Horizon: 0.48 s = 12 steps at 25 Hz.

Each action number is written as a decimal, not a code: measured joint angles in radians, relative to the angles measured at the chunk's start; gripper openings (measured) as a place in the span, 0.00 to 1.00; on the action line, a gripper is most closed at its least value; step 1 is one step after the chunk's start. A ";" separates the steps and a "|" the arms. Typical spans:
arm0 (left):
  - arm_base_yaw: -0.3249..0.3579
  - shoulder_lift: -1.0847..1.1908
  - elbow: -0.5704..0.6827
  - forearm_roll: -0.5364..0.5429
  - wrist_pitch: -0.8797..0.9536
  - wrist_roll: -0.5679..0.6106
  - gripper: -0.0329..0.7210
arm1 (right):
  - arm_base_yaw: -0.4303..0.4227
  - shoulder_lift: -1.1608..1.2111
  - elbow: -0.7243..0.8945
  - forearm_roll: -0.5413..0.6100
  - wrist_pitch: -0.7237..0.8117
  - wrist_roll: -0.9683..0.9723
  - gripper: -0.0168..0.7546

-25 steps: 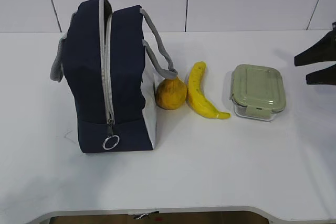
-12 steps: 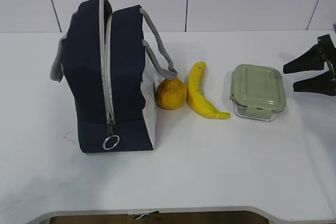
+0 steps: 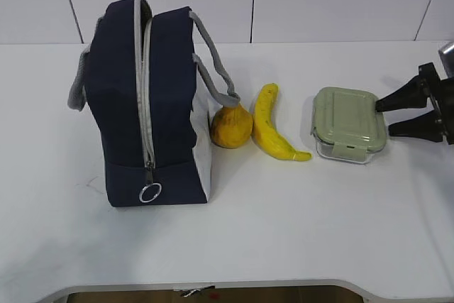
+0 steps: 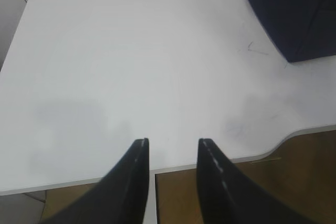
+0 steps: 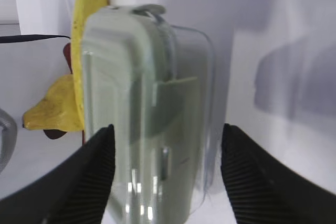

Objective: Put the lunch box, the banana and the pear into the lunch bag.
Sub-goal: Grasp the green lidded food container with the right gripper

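1. Standing upright on the left of a white table [image 3: 284,232], one navy lunch bag [image 3: 120,104] shows its grey zipper [image 3: 147,90] running up the near end, with one metal ring pull [image 3: 150,193] hanging low near the base.
2. Two grey handles [image 3: 216,69] are visible on the lunch bag, one drooping on each side; the right-hand one hangs down over the pear.
3. One pear [image 3: 231,126], mottled yellow-orange, sits on the table against the lunch bag's white lower side panel [image 3: 202,157].
4. One banana [image 3: 271,124] lies just right of the pear, its curve bending towards the lunch box and its tip pointing at the box's near corner.
5. One lunch box [image 3: 349,124], clear with a pale green snap-lock lid, rests flat on the table right of the banana, apart from it.
6. Two grippers are in view. The right gripper [image 3: 383,117] reaches in from the right edge at box height, its two black fingers [image 5: 84,182] spread wide, their tips at either side of the lunch box's right end; no finger presses on the box and nothing is grasped.
7. The left gripper [image 4: 172,148], seen only in its wrist view, hangs over the table's near edge left of the lunch bag, its fingers partly parted and empty.
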 joint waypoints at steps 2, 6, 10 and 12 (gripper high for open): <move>0.000 0.000 0.000 0.000 0.000 0.000 0.36 | 0.000 0.013 0.000 0.014 -0.002 -0.018 0.69; 0.000 0.000 0.000 0.000 0.000 0.000 0.36 | 0.005 0.017 0.000 0.046 -0.002 -0.049 0.69; 0.000 0.000 0.000 0.000 0.000 0.000 0.36 | 0.023 0.017 0.000 0.051 -0.005 -0.064 0.69; 0.000 0.000 0.000 0.000 0.000 -0.002 0.36 | 0.035 0.021 0.000 0.053 -0.004 -0.066 0.69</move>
